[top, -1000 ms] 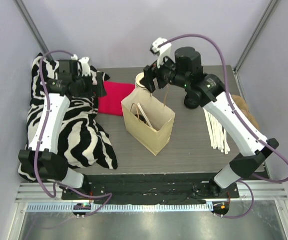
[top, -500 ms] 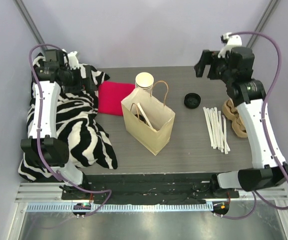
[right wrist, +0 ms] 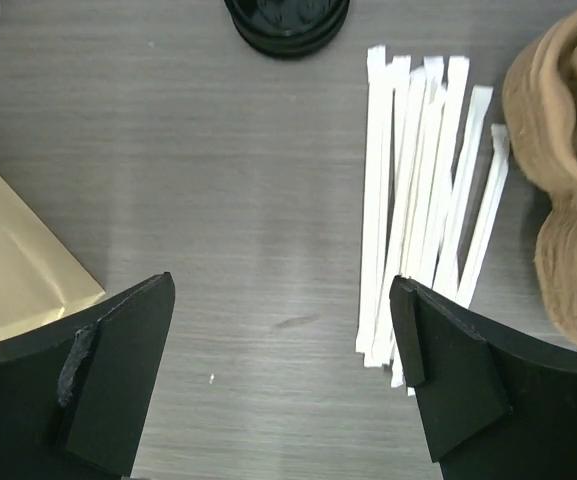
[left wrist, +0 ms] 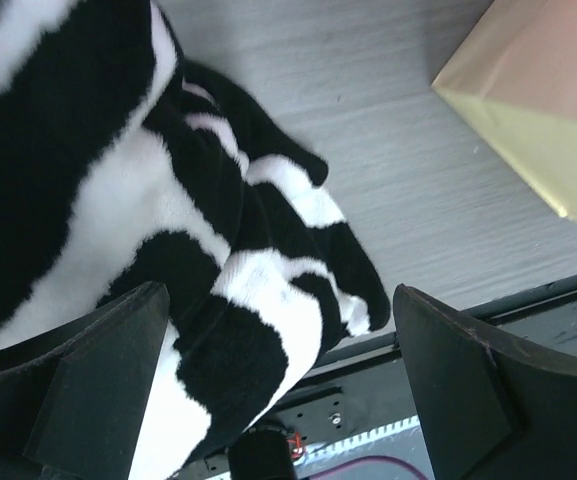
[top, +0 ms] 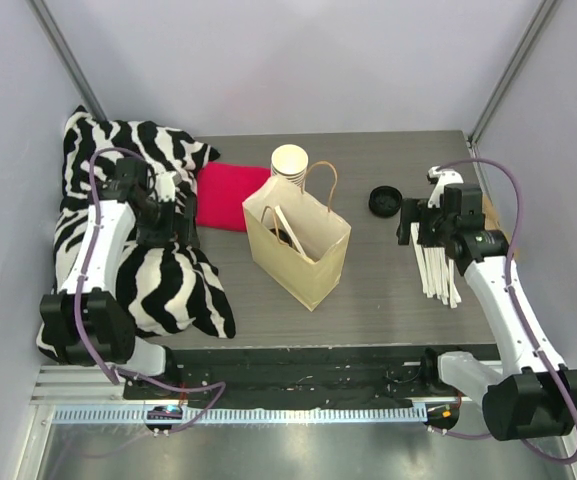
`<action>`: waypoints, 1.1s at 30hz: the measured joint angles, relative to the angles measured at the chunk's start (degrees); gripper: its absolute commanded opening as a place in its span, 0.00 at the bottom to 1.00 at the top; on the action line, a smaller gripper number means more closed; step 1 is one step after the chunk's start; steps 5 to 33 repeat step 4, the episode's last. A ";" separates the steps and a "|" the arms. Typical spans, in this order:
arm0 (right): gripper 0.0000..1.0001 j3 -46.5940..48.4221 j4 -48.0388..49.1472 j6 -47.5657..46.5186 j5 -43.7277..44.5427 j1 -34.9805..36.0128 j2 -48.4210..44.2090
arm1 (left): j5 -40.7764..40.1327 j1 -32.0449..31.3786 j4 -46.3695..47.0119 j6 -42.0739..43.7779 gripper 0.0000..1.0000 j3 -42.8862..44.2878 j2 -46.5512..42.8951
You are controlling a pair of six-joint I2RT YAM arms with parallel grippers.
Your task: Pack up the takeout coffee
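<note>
Left gripper (left wrist: 278,300) and right gripper (right wrist: 281,285) both spread wide, holding nothing
Zebra blanket (top: 168,290) lies far left under the left gripper; paper bag (top: 303,250) stands mid-table; straws (right wrist: 418,200) lie right, beside the right gripper; black lid (right wrist: 286,25) just beyond; coffee cup hidden, cannot tell where

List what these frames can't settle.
Takeout coffee: seen in no view.
Paper bag inside: top view, its own walls hide the bottom; contents unknown.
Cup stack: top view, lower part behind the bag.
Black lid: right wrist view, cut by the top edge.
Brown pulp tray: right wrist view, cut by the right edge; top view, mostly under the right arm.
</note>
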 measured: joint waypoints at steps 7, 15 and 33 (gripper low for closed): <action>0.98 -1.88 -0.09 -0.04 -0.20 0.00 -0.02 | -1.31 -0.55 1.25 1.42 1.00 -4.59 -3.45; 0.98 -1.88 -0.09 -0.04 -0.20 0.00 -0.02 | -1.31 -0.55 1.25 1.42 1.00 -4.59 -3.45; 0.98 -1.88 -0.09 -0.04 -0.20 0.00 -0.02 | -1.31 -0.55 1.25 1.42 1.00 -4.59 -3.45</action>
